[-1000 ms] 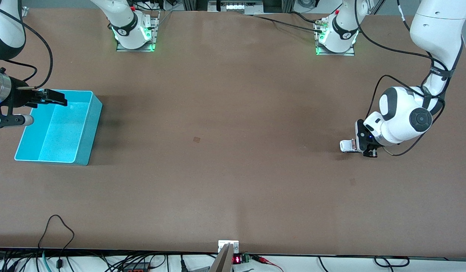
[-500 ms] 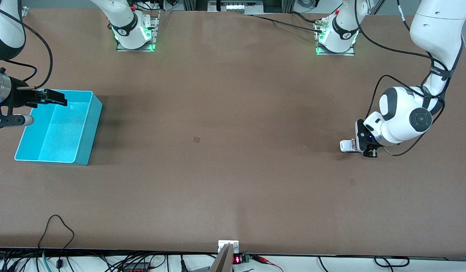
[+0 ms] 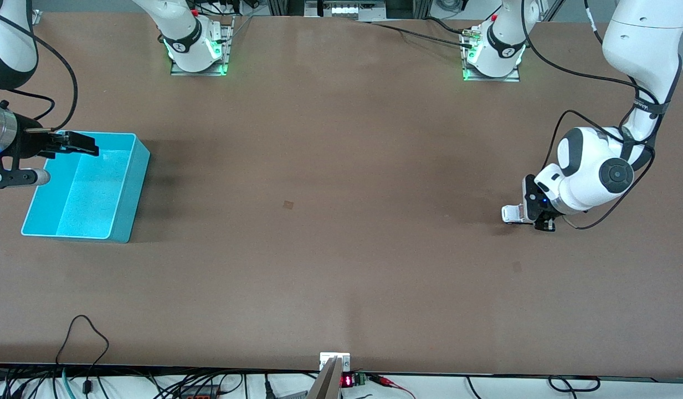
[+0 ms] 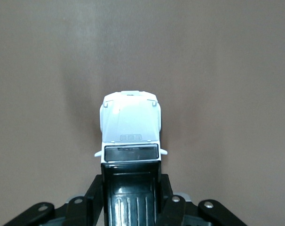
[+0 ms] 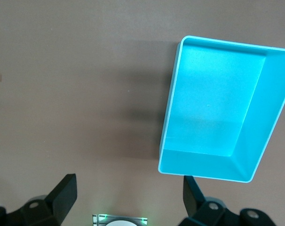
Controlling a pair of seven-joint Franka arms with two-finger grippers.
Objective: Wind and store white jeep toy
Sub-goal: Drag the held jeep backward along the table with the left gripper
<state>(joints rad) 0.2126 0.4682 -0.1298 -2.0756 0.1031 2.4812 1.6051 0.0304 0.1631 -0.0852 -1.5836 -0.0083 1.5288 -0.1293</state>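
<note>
I see the brown table (image 3: 341, 194) with the cyan bin (image 3: 128, 216) at the right arm's end. My right gripper (image 3: 78, 143) waits spread wide over that bin. At the left arm's end, my left gripper (image 3: 532, 213) is clamped on the white jeep toy (image 4: 130, 127), low at the tabletop.

Jeep (image 3: 509, 213) and bin (image 3: 125, 213) lie at the table's (image 3: 330, 221) two arm ends.

You have a brown table (image 3: 330, 166). On it you see the cyan bin (image 3: 86, 185) at the right arm's end and the white jeep toy (image 3: 510, 214) at the left arm's end, well apart.
</note>
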